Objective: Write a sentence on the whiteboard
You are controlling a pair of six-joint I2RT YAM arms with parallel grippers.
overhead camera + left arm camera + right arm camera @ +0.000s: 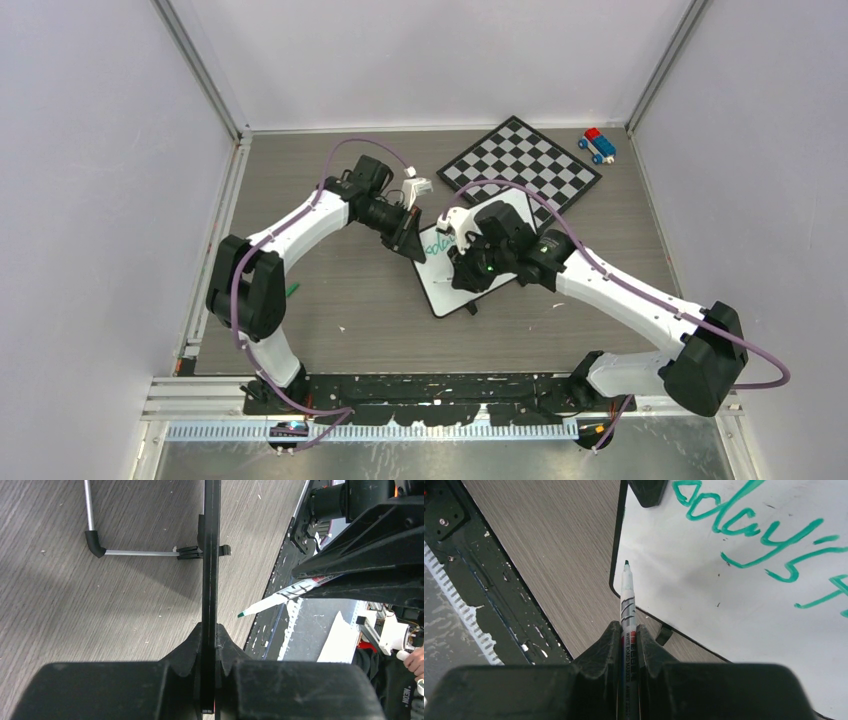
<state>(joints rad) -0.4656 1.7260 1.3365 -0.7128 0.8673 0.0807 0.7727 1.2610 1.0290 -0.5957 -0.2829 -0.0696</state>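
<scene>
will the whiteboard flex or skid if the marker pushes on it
Probably stiff: the whiteboard looks a thin, straight panel edge-on. Likely light and skid-prone on the table, though the left end effector clamping its edge should steady it against the marker.

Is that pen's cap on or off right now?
Off. The marker shows a bare green tip with no cap over it, pointing at the whiteboard near its edge.
</scene>
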